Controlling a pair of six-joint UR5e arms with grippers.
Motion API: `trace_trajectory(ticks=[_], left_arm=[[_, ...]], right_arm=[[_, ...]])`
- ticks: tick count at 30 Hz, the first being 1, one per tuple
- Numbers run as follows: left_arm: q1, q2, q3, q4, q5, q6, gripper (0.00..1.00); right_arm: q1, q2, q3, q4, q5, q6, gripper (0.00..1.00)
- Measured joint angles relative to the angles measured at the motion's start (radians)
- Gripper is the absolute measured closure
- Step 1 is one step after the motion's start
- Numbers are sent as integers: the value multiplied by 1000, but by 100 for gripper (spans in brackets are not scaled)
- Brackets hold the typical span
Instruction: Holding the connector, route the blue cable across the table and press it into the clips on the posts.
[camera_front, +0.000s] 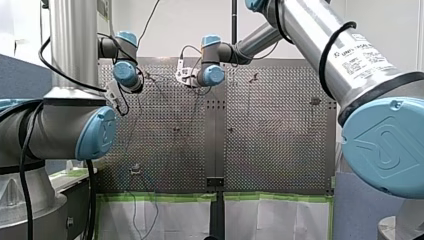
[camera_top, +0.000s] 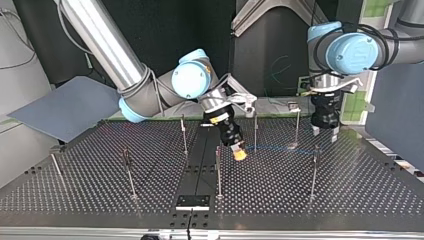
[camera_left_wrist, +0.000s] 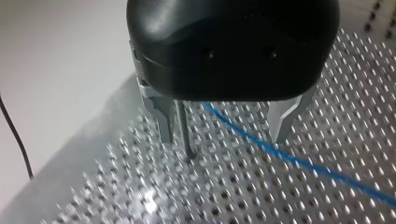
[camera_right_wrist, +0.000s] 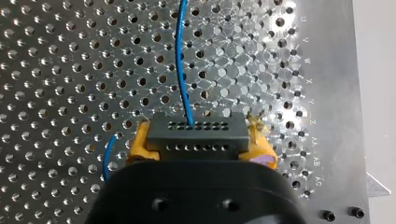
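Near the middle of the desk (camera_top: 100, 190), my right tool (camera_right_wrist: 200, 140) grips the connector (camera_right_wrist: 196, 133) so the blue cable (camera_right_wrist: 180, 60) trails to the top view's right, where my left tool (camera_left_wrist: 224, 135), spread wide, straddles it beside a post (camera_left_wrist: 183, 130), likely to guide it.

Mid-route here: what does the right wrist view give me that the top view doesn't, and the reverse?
Only the right wrist view: the dark connector, with its rows of holes, clamped in my right gripper, and letters stamped along the table edge. Only the top view: the upright posts, my left gripper low near two of them, and both arms. Both: my right gripper's yellow pads and the blue cable running over the perforated table.
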Motion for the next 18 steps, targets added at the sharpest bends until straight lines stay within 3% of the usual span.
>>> trace_trajectory(ticks=[10,18], left_arm=[[-6,101,-30,-8,88,-9,2],[-29,134,-30,-43,115,60,2]], right_arm=[[3,0,0,3,0,-2,100],[0,0,-1,4,0,0,100]])
